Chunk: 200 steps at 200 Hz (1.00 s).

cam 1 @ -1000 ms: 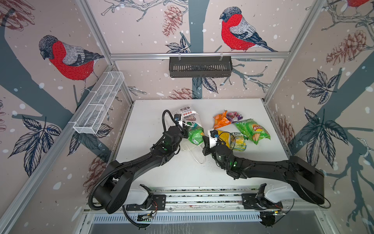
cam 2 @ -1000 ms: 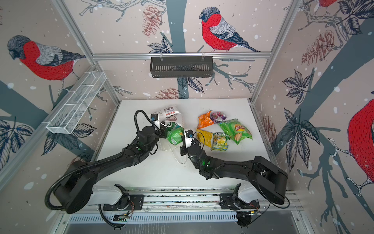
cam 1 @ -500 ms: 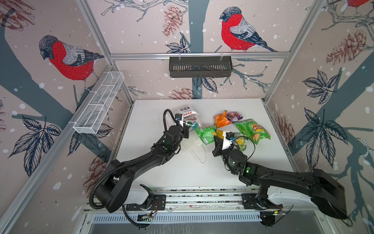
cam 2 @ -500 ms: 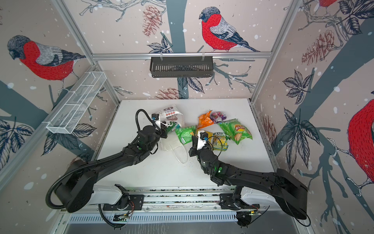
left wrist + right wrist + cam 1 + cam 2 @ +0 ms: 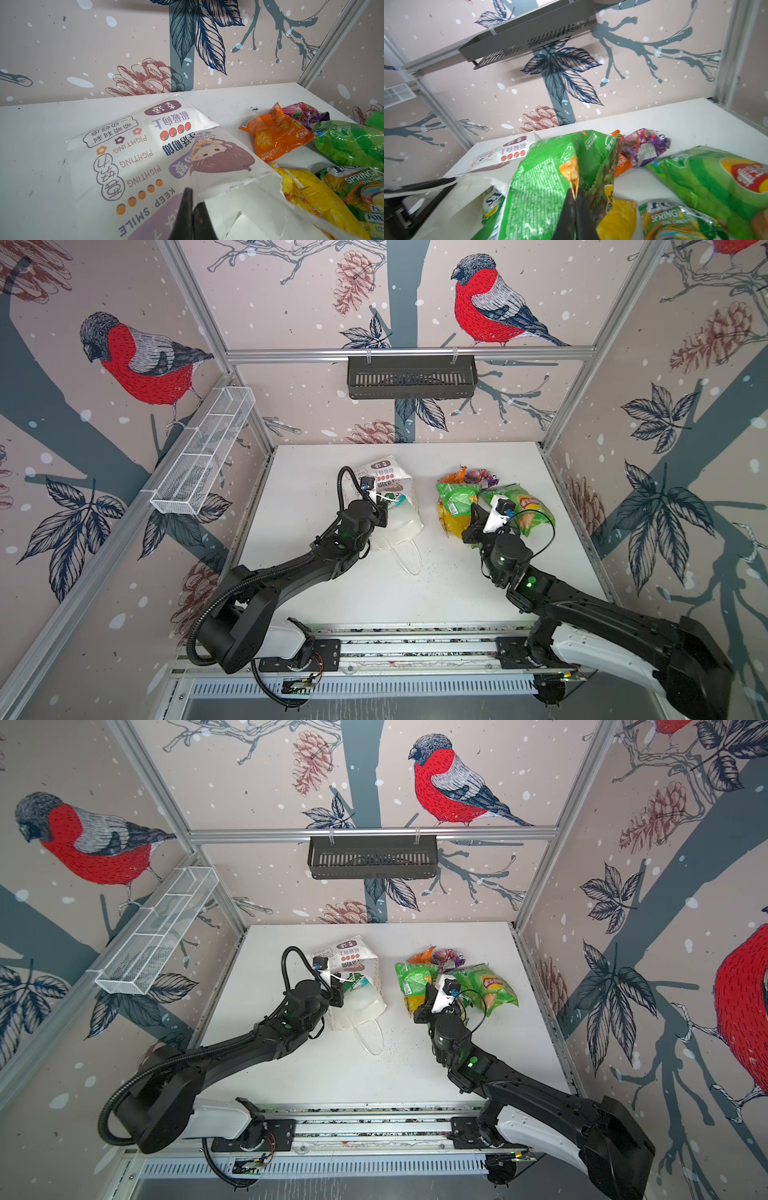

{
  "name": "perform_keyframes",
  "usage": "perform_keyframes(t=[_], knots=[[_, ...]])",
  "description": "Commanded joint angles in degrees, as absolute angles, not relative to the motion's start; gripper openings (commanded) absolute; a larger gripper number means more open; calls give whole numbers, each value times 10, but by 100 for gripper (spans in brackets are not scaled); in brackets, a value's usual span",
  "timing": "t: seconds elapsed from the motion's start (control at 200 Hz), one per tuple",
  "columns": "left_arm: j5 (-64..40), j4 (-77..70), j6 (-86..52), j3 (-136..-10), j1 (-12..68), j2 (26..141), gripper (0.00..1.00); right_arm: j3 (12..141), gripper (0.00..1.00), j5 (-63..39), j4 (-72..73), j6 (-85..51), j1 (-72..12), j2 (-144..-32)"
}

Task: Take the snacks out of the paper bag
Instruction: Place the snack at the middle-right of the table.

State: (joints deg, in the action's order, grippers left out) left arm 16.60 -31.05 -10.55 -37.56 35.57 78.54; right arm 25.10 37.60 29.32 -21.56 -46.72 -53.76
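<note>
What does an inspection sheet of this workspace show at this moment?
Surface: white table, with dark crumbs near the bag's handles.
Job's things: paper bag lies on its side, with a teal packet showing in its mouth. The orange packet, purple packet, Lay's bag, yellow packet and Spring candy pack lie out beside it.
Clutter: nothing seen beyond the crumbs.
Grippers: left gripper, jaws shut on the bag's mouth edge; right gripper, jaws shut on a small green packet.
Cables: black hose loops above the left wrist; thin black cable loops off the right wrist.
Surroundings: black rack on the back rail, white wire basket on the left wall, bird wallpaper.
</note>
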Motion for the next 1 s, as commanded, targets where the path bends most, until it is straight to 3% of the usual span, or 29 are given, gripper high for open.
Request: perform_keyframes(t=[0.0, 0.36, 0.771, 0.821, 0.956, 0.996], knots=[[160, -326, -105, -375, 356, 778, 0, 282, 0, 353, 215, -249, -421, -540], [160, -346, -99, -353, 372, 783, 0, 354, 0, 291, 124, -283, -293, -625], [156, -346, -88, -325, 387, 764, 0, 380, 0, 213, 134, -291, -248, -758], [165, -334, -85, -324, 387, 756, 0, 380, 11, 217, 135, -293, -245, -770], [183, -329, -80, -318, 388, 743, 0, 391, 63, 208, 141, -286, -238, -799], [182, -335, -79, -315, 388, 743, 0, 398, 73, 201, 135, -280, -239, -798]])
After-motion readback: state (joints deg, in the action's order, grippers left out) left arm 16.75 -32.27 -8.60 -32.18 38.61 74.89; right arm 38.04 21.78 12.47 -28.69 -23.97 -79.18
